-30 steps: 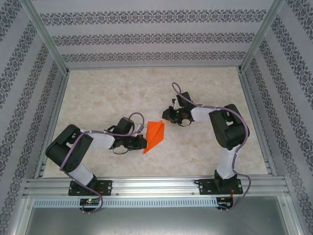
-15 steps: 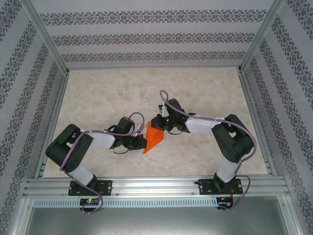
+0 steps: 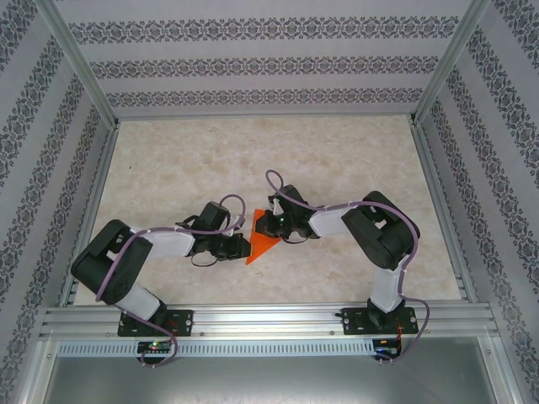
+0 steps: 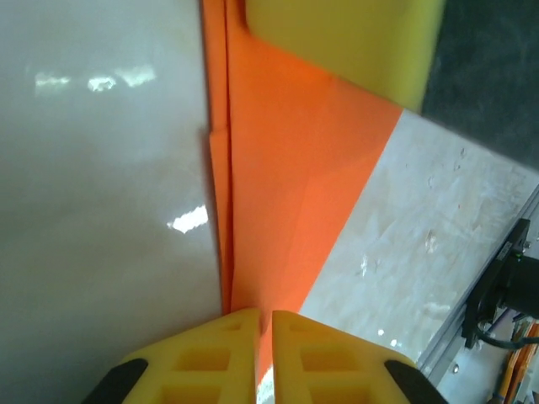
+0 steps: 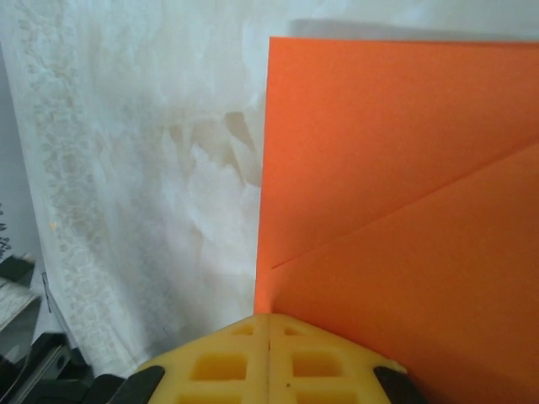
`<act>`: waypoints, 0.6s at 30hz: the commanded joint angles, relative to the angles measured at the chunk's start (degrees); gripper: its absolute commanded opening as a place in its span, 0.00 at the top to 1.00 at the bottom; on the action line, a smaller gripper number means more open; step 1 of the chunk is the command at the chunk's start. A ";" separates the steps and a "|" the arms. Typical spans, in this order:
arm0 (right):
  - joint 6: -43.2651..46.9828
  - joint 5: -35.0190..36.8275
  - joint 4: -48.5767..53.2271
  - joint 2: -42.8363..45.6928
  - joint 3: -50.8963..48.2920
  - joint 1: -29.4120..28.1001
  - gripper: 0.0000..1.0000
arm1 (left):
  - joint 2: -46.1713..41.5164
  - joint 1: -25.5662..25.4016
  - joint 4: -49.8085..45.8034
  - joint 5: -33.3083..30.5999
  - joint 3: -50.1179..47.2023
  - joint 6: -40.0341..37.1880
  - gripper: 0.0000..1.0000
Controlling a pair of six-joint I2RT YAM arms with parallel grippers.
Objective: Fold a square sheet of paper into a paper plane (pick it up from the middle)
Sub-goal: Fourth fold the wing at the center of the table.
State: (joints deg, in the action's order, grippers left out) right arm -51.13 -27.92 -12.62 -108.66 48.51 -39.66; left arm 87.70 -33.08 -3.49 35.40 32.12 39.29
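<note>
The square sheet of paper (image 3: 257, 247), bright orange and folded into a narrow pointed wedge, lies mid-table between both arms. In the left wrist view the paper (image 4: 295, 168) shows stacked layers and a long crease running into my left gripper (image 4: 264, 316). Its yellow jaws stand a narrow gap apart around the paper's near end. From above, the left gripper (image 3: 244, 246) sits at the wedge's left side. My right gripper (image 3: 266, 224) is shut on the paper's left long edge. In the right wrist view the right gripper (image 5: 269, 318) has jaws pressed together where the paper (image 5: 404, 168) meets them.
One yellow finger of the right gripper (image 4: 337, 42) reaches in over the paper's far half. The marble tabletop (image 3: 194, 160) spreads wide behind both arms. An aluminium rail (image 3: 269, 320) runs along the near edge, and patterned walls (image 3: 269, 63) enclose the other sides.
The right arm swung left and toward me onto the paper's left edge and its jaws closed there. The paper now looks narrower. The left jaws eased slightly apart.
</note>
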 commanded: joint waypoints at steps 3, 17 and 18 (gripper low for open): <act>-0.72 4.37 -0.38 -3.13 -2.47 -0.58 0.93 | -6.49 -0.08 -6.67 0.53 5.62 3.26 0.81; -1.24 4.72 -0.87 -3.48 -2.83 -0.62 0.93 | 7.03 -0.02 8.86 3.07 4.28 13.77 0.80; -1.20 4.72 -0.77 -3.51 -2.93 -0.66 0.92 | 7.99 0.02 8.65 3.16 3.87 13.82 0.80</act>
State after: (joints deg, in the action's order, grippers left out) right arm -52.69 -27.66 -16.19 -109.08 47.57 -39.77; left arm 93.93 -33.08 1.15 37.89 37.32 51.22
